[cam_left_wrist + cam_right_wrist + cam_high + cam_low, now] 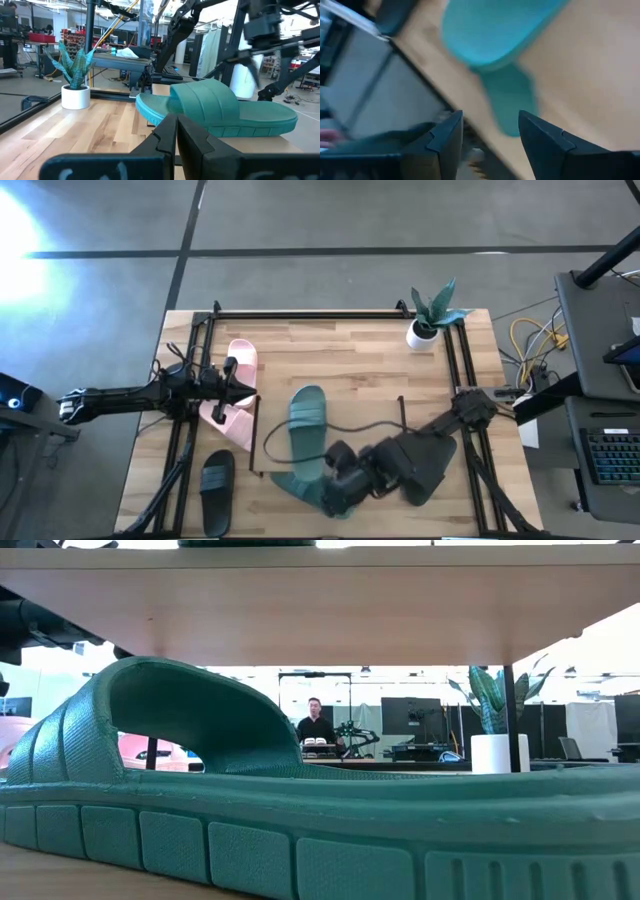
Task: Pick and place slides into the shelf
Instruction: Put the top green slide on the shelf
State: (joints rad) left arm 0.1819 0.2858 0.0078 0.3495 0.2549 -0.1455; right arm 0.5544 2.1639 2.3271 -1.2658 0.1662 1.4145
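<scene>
One teal slide [308,418] lies flat on top of the shelf [370,405], a light-wood board between thin black end frames. It shows again in the left wrist view [220,107]. A second teal slide [298,485] [300,810] rests sole-down on the table by the near edge, partly under the board. Two pink slides [232,395] lie at the left and a black slide [217,490] at the near left. My right gripper [490,135] hangs open over the lower teal slide's end [510,100], nothing between its fingers. My left gripper [175,137] is shut, level, above the pink slides.
A potted plant [430,320] in a white pot stands at the far right corner. Black frame rails [300,313] run around the tabletop. A thin dark cable [365,423] hangs above the shelf board. A person [317,725] sits far off in the room.
</scene>
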